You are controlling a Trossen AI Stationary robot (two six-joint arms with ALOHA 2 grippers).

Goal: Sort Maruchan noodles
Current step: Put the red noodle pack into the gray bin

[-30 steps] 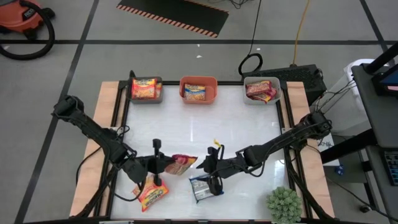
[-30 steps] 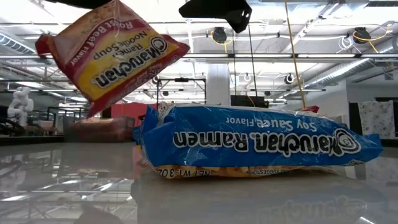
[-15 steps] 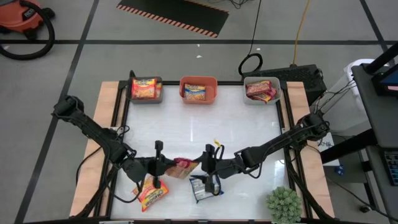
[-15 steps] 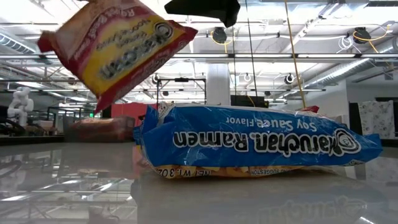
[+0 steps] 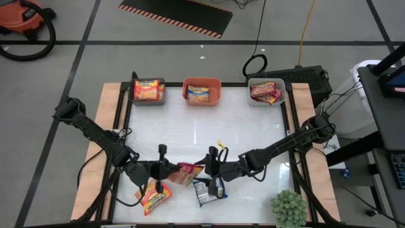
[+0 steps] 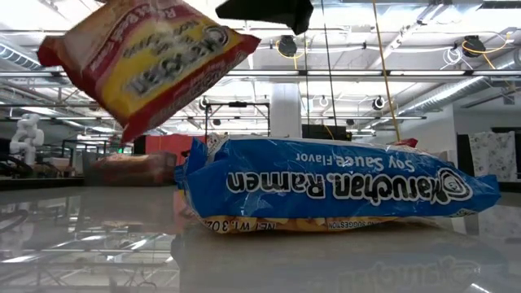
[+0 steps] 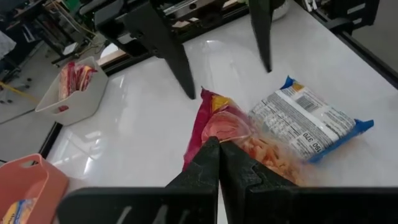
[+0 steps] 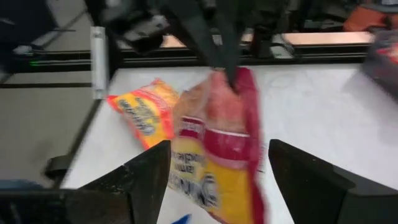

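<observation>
Red packet in left end effector

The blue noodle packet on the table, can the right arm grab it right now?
Probably not yet. The blue noodle packet lies flat on the table, nothing on top of it, right below the right gripper, whose fingers are open. The red packet held by the left gripper hangs between them, in the way.

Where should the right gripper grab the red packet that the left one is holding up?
Best on the red packet's free end, opposite the edge the left gripper pinches, coming in level from the right. It hangs above the table between the right gripper's open fingers, so that end looks clear.
</observation>
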